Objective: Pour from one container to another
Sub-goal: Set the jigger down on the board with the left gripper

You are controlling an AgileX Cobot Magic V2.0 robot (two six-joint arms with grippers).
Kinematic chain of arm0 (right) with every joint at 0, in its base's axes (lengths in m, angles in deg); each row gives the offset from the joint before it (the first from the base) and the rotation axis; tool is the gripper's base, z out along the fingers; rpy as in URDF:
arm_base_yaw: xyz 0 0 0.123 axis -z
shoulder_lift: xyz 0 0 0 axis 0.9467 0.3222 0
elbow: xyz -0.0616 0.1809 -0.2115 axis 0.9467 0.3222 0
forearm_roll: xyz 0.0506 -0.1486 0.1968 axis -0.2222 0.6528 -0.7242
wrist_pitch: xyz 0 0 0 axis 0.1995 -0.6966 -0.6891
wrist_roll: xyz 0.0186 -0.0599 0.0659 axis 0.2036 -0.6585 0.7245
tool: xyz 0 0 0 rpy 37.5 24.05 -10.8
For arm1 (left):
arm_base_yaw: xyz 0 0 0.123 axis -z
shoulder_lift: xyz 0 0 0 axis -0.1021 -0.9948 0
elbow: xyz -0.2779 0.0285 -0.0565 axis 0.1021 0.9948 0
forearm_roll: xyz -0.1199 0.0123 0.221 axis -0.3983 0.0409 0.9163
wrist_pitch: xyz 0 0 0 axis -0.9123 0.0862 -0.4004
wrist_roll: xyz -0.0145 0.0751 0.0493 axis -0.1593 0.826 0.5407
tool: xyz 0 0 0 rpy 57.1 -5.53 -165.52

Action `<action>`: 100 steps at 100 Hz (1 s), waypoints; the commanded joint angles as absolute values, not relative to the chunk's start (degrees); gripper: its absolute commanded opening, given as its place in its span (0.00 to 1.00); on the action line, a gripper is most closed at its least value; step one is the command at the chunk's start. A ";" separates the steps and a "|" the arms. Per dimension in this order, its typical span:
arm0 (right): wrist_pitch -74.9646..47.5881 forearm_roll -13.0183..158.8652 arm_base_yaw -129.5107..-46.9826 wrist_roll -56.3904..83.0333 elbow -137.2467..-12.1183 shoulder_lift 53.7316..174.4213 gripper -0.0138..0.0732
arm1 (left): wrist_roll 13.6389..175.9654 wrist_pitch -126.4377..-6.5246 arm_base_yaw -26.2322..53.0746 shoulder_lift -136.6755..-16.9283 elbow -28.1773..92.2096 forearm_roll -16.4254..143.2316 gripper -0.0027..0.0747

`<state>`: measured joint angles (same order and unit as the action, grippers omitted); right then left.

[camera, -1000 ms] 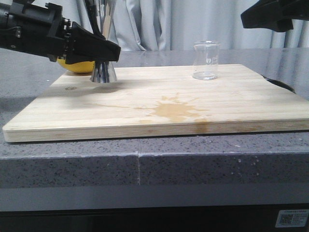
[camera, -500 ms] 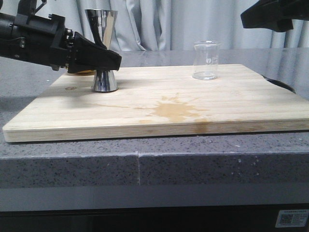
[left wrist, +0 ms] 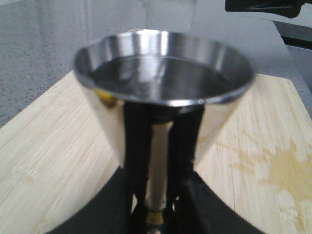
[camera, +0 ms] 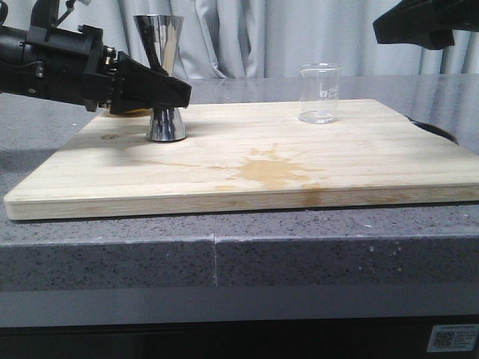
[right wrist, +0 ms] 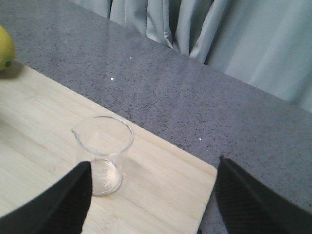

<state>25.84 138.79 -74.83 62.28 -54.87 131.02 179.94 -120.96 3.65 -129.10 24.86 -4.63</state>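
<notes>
Front view: the left tool (camera: 168, 93) reaches in from the left and pinches the steel jigger (camera: 162, 75) at its narrow waist; the jigger stands upright with its base resting on the wooden board (camera: 247, 161), near the board's far left corner. Half a second earlier it stood slightly further left, and one second earlier it was held higher with its upper cup cut off by the picture's top, so it has been lowered and shifted a little to the right. Only a thin sliver of the lemon (camera: 120, 114) shows under the arm, less than one second ago. The glass beaker (camera: 319, 93) stands upright near the board's far right edge, well apart from the jigger and unmoved across all three moments; it appears empty. A pale brown stain (camera: 271, 170) marks the board near its front middle. The board lies on a grey speckled surface (camera: 224, 258). The right tool (camera: 419, 22) hangs above the right end of the board, its position unchanged. Left wrist view: the jigger's upper cup (left wrist: 163, 68) fills the picture, blurred, with the left tool's black fingers (left wrist: 139, 146) pressed against its sides and the gold waist band (left wrist: 155, 217) between them; the stain (left wrist: 287, 170) lies on the board beyond. Right wrist view: the right tool's two fingers (right wrist: 68, 200) are spread wide, holding nothing, with the beaker (right wrist: 103, 153) standing between them on the board, untouched; the lemon (right wrist: 6, 48) shows at the picture's edge.
</notes>
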 commanded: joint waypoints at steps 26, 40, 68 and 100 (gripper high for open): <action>28.81 137.65 -74.45 62.38 -56.16 129.06 0.71 | 180.11 -126.36 4.12 -126.87 23.75 -5.09 0.08; 29.08 137.65 -74.45 62.38 -56.16 129.06 0.71 | 180.11 -126.36 4.12 -126.87 23.75 -3.68 0.08; 29.40 137.65 -74.45 62.38 -56.16 129.06 0.71 | 180.11 -126.36 4.12 -126.87 23.75 -3.68 0.08; 29.77 137.65 -74.45 62.38 -56.16 129.06 0.71 | 180.11 -126.36 4.12 -126.87 23.75 -3.68 0.19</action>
